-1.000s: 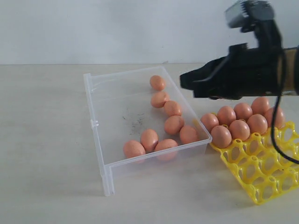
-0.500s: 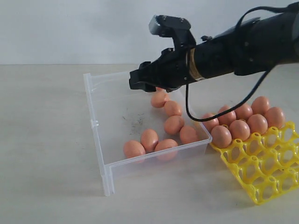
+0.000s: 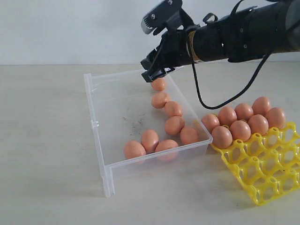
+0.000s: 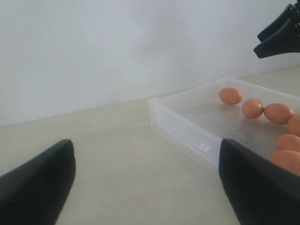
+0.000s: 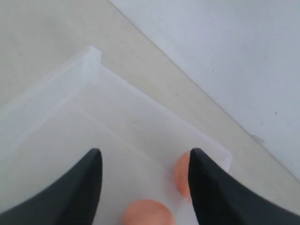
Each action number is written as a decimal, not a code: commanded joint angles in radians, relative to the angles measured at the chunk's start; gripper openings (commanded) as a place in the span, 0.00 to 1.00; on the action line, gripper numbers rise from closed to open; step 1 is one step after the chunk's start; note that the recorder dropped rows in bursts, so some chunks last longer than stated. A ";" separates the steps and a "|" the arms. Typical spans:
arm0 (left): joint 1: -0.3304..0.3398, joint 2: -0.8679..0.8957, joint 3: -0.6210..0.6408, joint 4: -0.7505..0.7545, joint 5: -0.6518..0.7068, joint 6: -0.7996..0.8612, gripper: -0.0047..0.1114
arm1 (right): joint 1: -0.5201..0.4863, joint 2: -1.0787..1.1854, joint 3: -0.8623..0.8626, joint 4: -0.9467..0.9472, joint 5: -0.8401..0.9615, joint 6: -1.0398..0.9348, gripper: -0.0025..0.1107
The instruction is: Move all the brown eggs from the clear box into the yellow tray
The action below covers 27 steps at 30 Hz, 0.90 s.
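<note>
Several brown eggs [image 3: 174, 124] lie along the right side and front of the clear box [image 3: 99, 136]. Several more eggs [image 3: 240, 129] sit in the back rows of the yellow tray [image 3: 267, 173], to the right of the box. My right gripper [image 3: 151, 71] hangs open, empty, well above the rearmost egg [image 3: 158, 84] in the box; its wrist view shows that egg [image 5: 182, 173] beside one finger and a second egg [image 5: 147, 213] below. My left gripper [image 4: 145, 178] is open over bare table left of the box [image 4: 187, 136], and does not show in the exterior view.
The box and tray rest on a pale tabletop [image 3: 47, 140] in front of a white wall. A black cable [image 3: 220, 101] loops down from the right arm above the tray's eggs.
The right arm swung left from above the tray to the box's back corner. Its jaws opened wider and dipped toward the rearmost egg. The eggs stayed put.
</note>
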 commanded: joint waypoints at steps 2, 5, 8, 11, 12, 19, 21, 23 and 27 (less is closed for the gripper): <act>-0.006 -0.004 0.004 -0.007 -0.007 -0.008 0.71 | 0.002 -0.038 -0.019 0.098 -0.119 0.222 0.46; -0.006 -0.004 0.004 -0.007 -0.007 -0.008 0.71 | 0.002 -0.056 -0.017 0.026 -0.362 0.637 0.46; -0.006 -0.004 0.004 -0.007 -0.007 -0.008 0.71 | 0.021 -0.064 -0.022 0.060 -0.646 0.747 0.46; -0.006 -0.004 0.004 -0.007 -0.007 -0.008 0.71 | 0.114 -0.067 -0.017 0.106 -0.813 0.656 0.46; -0.006 -0.004 0.004 -0.007 -0.007 -0.008 0.71 | 0.140 -0.067 -0.017 0.106 -0.829 0.656 0.46; -0.006 -0.004 0.004 -0.007 -0.007 -0.008 0.71 | 0.533 -0.067 -0.017 0.110 -0.618 0.583 0.24; -0.006 -0.004 0.004 -0.007 -0.007 -0.008 0.71 | 0.629 -0.067 -0.017 0.136 -0.543 0.497 0.08; -0.006 -0.004 0.004 -0.007 -0.007 -0.008 0.71 | 0.699 -0.067 -0.017 0.164 -0.509 0.434 0.02; -0.006 -0.004 0.004 -0.007 -0.007 -0.008 0.71 | 0.773 -0.067 -0.017 0.220 -0.518 0.353 0.02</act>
